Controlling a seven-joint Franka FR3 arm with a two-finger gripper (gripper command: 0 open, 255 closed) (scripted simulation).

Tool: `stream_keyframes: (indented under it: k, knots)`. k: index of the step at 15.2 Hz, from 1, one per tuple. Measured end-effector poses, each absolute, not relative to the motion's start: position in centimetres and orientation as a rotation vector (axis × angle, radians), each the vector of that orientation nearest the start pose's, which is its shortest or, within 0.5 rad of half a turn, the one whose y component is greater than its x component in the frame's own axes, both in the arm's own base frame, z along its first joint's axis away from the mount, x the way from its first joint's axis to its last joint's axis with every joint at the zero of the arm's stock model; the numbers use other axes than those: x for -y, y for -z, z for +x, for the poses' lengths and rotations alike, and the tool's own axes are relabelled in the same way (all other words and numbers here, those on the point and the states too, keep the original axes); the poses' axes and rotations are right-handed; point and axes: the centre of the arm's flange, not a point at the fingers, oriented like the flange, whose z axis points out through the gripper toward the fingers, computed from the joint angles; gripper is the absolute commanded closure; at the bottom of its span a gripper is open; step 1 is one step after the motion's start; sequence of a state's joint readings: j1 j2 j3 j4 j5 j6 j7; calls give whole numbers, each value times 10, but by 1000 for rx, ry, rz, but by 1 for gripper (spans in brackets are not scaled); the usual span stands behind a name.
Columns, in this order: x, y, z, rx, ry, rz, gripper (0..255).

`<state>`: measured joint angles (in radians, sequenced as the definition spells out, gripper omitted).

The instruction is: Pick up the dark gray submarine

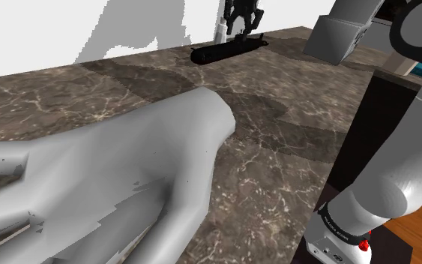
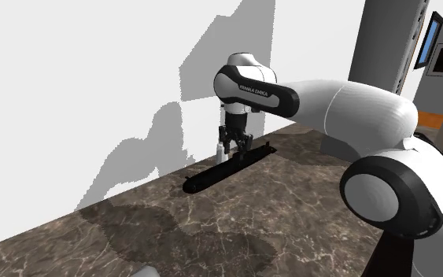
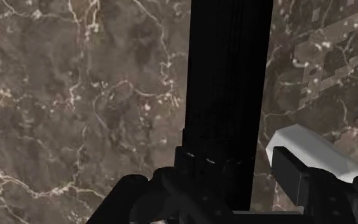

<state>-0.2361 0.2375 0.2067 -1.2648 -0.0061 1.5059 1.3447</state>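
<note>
Stands over the black submarine (image 2: 226,170) on the marble bench (image 2: 275,228), fingers (image 3: 293,178) spread either side of it, contact unclear. Just beside the submarine, a small white object (image 2: 219,151).

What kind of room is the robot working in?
Probably a kitchen in a house: a long dark brown marble-look countertop runs along a plain white wall, with orange-brown wooden floor below it.

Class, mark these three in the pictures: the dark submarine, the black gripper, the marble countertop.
dark submarine (image 2: 212,176), second exterior view, mid-hull.
black gripper (image 2: 236,151), second exterior view, its tip.
marble countertop (image 1: 276,172), shoulder view, bare surface.
</note>
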Motion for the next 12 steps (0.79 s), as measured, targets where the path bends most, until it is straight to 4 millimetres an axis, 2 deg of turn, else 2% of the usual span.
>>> stream_keyframes:
  k: [9, 12]
  knots:
    - [36, -624, 618, -1977, -31, -2393, 255]
    - [36, -635, 619, -1977, -33, -2393, 255]
